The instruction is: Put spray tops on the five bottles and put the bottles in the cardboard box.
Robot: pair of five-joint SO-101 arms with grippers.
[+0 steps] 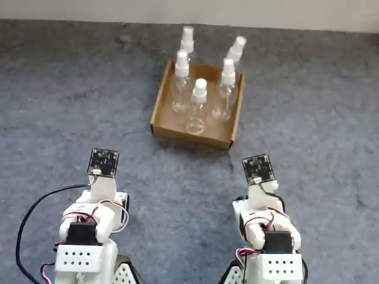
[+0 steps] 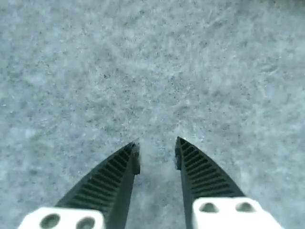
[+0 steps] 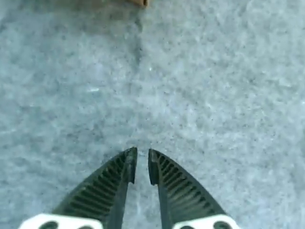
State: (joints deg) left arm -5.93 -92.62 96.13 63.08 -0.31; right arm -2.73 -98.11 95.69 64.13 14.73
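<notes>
Five clear bottles with white spray tops stand upright in the cardboard box [image 1: 189, 135] at the back middle of the table: two at the back [image 1: 187, 41] [image 1: 237, 50], two in the middle [image 1: 180, 83] [image 1: 225, 89], one in front [image 1: 197, 106]. Both arms are folded back near the table's front edge, well short of the box. The left arm [image 1: 98, 201] holds its gripper [image 2: 156, 152] a little open over bare carpet, with nothing in it. On the right arm [image 1: 263, 207], the gripper [image 3: 141, 162] is nearly closed and empty. A corner of the box [image 3: 138, 2] lies far ahead of it.
Grey carpet [image 1: 71, 106] covers the whole table. A black cable [image 1: 26, 219] loops beside the left arm's base. A pale wall edge runs along the back.
</notes>
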